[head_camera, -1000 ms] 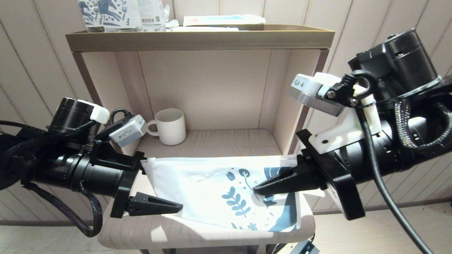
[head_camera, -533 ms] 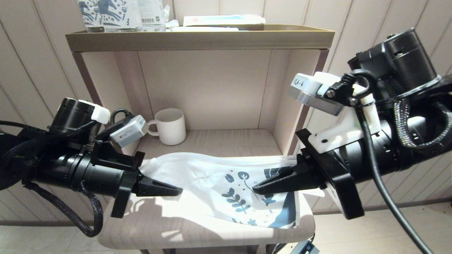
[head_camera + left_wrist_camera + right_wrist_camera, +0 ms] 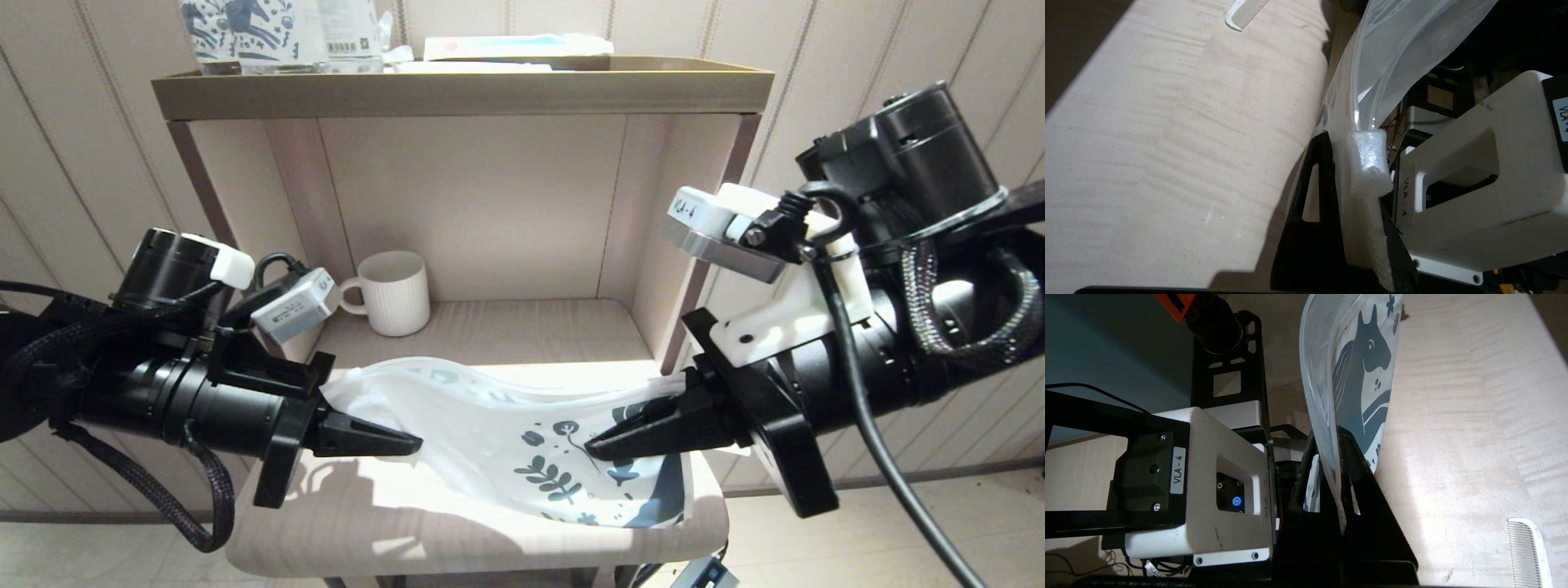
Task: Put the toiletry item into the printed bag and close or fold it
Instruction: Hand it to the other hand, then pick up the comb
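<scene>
The printed bag hangs between both grippers above the lower shelf board, sagging in the middle. Its blue leaf print is at the right end. My left gripper is shut on the bag's plain left end, beside a white slider-like piece on the edge. My right gripper is shut on the printed end. The toiletry item, a cream-white comb, lies flat on the board outside the bag, also visible as the comb in the left wrist view. The head view does not show it.
A white ribbed mug stands at the back left of the lower shelf. Cabinet side walls close in both sides. On the top shelf stand horse-printed packs and a white-and-blue packet.
My left gripper went from open to shut on the bag's left end. The bag, flat on the board before, is now gripped at both ends and sags between them. The right gripper shifted slightly.
</scene>
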Controlling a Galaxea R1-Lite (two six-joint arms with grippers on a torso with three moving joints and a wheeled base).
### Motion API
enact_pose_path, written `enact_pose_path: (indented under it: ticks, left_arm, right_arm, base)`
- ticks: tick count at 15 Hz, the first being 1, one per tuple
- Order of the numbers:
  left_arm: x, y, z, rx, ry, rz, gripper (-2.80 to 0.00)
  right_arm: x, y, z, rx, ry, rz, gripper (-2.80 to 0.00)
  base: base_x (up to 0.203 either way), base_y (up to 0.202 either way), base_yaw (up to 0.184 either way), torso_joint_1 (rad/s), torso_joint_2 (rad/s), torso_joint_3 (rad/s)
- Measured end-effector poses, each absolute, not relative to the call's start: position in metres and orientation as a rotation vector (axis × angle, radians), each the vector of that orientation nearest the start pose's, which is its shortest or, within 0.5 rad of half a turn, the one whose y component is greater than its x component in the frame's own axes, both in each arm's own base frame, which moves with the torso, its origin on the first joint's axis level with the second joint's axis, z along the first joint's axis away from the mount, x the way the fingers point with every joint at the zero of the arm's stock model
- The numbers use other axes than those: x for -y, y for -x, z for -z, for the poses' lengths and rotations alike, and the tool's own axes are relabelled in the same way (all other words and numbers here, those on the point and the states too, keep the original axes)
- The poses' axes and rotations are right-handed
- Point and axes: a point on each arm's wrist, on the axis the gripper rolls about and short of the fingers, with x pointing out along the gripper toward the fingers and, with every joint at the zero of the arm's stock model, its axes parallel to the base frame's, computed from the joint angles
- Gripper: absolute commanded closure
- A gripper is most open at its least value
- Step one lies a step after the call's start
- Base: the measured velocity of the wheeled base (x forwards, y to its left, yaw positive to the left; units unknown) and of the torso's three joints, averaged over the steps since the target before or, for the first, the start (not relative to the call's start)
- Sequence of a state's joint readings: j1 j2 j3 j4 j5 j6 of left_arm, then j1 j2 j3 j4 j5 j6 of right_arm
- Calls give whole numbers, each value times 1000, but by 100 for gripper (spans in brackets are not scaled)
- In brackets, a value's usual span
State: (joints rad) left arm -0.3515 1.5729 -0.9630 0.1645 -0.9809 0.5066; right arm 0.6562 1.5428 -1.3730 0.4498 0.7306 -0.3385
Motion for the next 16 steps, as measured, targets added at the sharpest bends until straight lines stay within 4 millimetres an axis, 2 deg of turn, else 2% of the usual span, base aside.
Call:
enact_pose_path:
  ticks: [7,8,16]
  left_arm:
    - [105,-232,-197,-452,-151,1416,0]
    - [105,-232,-197,-452,-151,1416,0]
    - [105,-231,-196,-452,-153,1417,0]
  right_arm:
    - [-170,-195,-289,-439,246,-1430,0]
    - [-170,-196,-289,-440,246,-1429,-280]
    - [-171,-198,-285,-439,258,-1415,-280]
  base:
    - [0,0,0,0,0,0]
    - [0,0,0,0,0,0]
    - [0,0,0,0,0,0]
